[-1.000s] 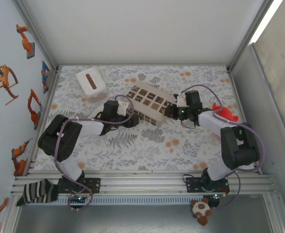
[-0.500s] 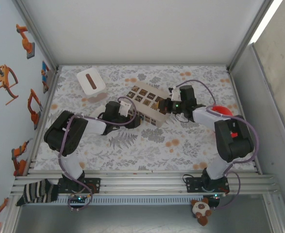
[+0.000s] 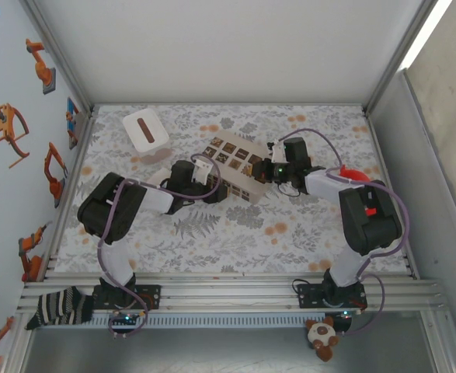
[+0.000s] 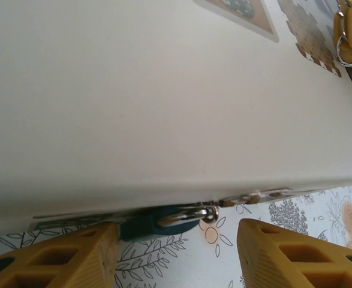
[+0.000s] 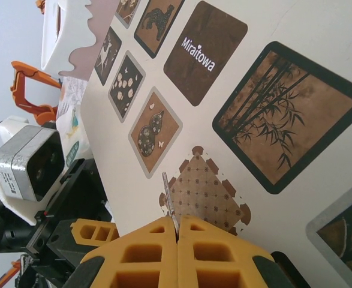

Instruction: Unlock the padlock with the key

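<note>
Note white box (image 3: 239, 165) with brown picture tiles mid-worktop (image 3: 290, 229), with an arm closed in on it from either side.

Find padlock (image 4: 167, 219) in left wrist view: dark teal body, silver shackle, hanging from the metal hasp on the box's side wall. Sits partly hidden under the box edge, so probably the padlock rather than certainly. Hangs with long axis along the wall, shackle end toward the right of that view.

Read left gripper (image 4: 176, 246) as jaws apart, holding nothing, with padlock straight ahead and just beyond the tips. Seen from above, sits at the box's near-left side.

Read right gripper (image 5: 177, 233) as jaws pressed together, clamped on key (image 5: 169, 195): thin metal blade, edge-on, sticking out past the tips over the box lid. Points roughly toward the left arm.

Judge left arm far the nearer to padlock. Place key across the box from it, higher up, with the box body between. Expect coming move to hinge on lifting padlock clear of the wall and turning its base toward the blade.
</note>
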You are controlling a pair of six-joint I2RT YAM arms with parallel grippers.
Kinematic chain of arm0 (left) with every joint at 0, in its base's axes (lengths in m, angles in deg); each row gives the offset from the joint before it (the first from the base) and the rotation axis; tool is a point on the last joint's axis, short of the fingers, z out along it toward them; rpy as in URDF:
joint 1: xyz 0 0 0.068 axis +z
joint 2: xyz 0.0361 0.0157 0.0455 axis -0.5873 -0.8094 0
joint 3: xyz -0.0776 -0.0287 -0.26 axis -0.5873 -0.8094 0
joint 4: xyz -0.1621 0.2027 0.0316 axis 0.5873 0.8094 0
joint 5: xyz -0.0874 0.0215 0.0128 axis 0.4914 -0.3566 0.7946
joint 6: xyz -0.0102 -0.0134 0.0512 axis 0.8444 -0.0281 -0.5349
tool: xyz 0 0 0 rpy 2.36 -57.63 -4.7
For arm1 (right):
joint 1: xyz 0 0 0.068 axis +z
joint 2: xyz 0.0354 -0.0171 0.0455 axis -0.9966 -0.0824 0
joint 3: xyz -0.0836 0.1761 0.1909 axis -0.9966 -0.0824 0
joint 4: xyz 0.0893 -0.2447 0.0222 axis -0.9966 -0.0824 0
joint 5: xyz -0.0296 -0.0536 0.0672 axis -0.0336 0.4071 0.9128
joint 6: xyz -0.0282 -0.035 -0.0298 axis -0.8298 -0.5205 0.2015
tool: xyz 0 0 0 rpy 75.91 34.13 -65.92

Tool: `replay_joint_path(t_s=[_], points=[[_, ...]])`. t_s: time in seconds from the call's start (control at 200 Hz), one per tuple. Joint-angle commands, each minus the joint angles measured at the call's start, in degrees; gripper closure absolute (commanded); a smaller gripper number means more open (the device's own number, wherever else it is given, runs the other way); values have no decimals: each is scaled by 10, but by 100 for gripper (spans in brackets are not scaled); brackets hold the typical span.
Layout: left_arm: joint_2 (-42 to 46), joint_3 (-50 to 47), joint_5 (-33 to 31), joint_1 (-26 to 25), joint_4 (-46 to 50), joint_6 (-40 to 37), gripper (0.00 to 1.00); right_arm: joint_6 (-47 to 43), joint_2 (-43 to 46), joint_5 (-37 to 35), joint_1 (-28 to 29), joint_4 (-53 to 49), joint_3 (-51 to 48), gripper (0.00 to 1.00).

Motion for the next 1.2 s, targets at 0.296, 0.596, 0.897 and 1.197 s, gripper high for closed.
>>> replay_joint_path(t_s=[0.296,0.596,0.897,1.197], points=[[-42,40,26,0,-12,-15,48,-17,-2,-18,2,-26,-16,100],[-38,36,38,-3,-23,0,52,-16,-3,-20,2,-24,-15,100],[-39,40,28,-13,-22,6,53,-14,-4,-19,2,-19,-18,100],[-49,37,8,-20,-45,26,55,-13,0,-18,3,-21,-15,100]])
